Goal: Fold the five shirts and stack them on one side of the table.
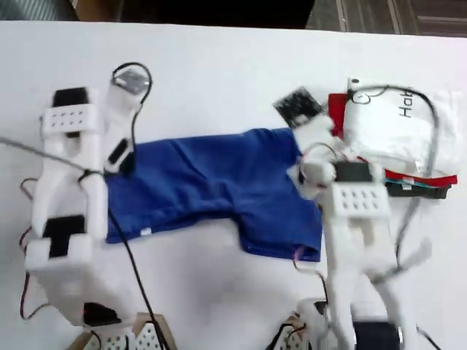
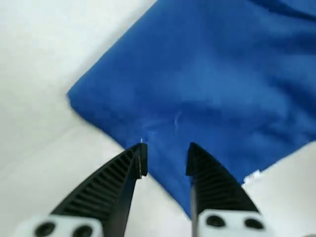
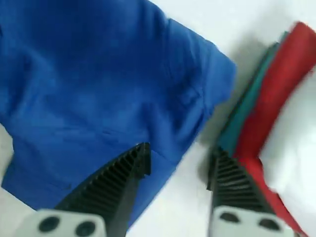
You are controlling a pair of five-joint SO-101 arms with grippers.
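Observation:
A blue shirt point(image 1: 219, 189) lies partly folded across the middle of the white table point(image 1: 219, 65). At the right side sits a stack of folded shirts point(image 1: 401, 146), white on top with red and green beneath. My left gripper point(image 2: 165, 159) hangs open just above the blue shirt point(image 2: 207, 84), near its left folded edge. My right gripper point(image 3: 178, 163) is open over the right edge of the blue shirt point(image 3: 98, 94), next to the stack point(image 3: 266, 113). Neither holds any cloth.
The left arm point(image 1: 73, 182) stands at the table's left, the right arm point(image 1: 354, 219) at the front right. Black cables point(image 1: 135, 277) trail across the front. A small dark patterned board sits on the right arm's wrist.

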